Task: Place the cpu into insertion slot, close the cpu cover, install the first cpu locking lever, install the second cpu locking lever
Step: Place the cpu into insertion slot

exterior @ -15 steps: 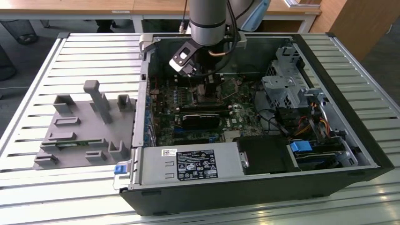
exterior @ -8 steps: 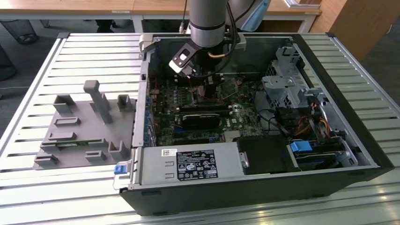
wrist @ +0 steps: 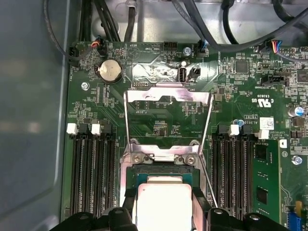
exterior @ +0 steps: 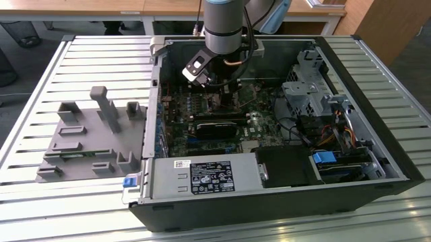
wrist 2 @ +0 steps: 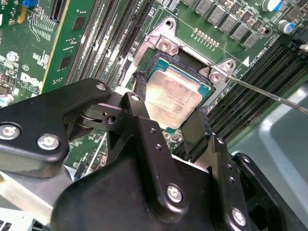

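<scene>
1. The gripper [wrist 2: 171, 103] is clenched on the cpu [wrist 2: 175, 94]. One black finger [wrist 2: 140, 91] presses each of two opposite edges, and the chip's silver top faces up.
2. The cpu sits squarely over the insertion slot [wrist 2: 150, 58], level with it. Whether it is fully seated or just above the recess cannot be told.
3. The first wrist view looks straight down. It shows the cpu [wrist: 163, 207] between the fingers and the slot's dark edge [wrist: 159, 169] just past it. The cpu cover [wrist: 168, 92] is swung open, away from the slot.
4. The second wrist view looks in at a slant. It shows the slot's silver corner brackets and one thin locking lever [wrist 2: 269, 94] sticking out free from the slot's corner.
5. The exterior view shows the arm [exterior: 222, 25] reaching down into the open computer case [exterior: 377, 151], with the gripper [exterior: 227, 93] low over the board.
6. Long black memory slots [wrist: 91, 183] flank the insertion slot on both sides. A circuit card [exterior: 215, 128] lies near it. A grey fixture tray [exterior: 94, 136] sits outside the case, well apart from the slot.
</scene>
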Available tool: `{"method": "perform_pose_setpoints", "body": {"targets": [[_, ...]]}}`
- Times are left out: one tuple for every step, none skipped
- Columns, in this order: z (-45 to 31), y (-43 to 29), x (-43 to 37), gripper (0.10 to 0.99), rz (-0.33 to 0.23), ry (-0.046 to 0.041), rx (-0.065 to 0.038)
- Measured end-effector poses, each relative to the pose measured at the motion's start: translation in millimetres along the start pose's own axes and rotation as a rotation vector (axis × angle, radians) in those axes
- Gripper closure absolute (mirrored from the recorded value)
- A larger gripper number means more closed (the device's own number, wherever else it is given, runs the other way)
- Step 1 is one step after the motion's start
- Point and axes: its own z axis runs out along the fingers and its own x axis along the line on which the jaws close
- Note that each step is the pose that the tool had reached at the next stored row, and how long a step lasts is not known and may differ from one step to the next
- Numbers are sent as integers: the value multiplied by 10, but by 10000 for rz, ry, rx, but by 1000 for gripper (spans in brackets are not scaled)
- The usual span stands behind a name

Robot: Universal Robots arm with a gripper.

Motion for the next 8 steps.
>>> {"method": "perform_pose_setpoints", "body": {"targets": [[9, -1, 0, 545, 2, -1, 0], [21, -2, 0, 545, 3, -1, 0], [31, -2, 0, 545, 3, -2, 0], [38, -3, 0, 545, 3, -3, 0], [43, -3, -1, 545, 3, -5, 1], [47, -4, -1, 545, 3, -6, 2], [52, -4, -1, 545, 2, -10, 3], [57, -4, 0, 545, 3, -11, 7]]}}
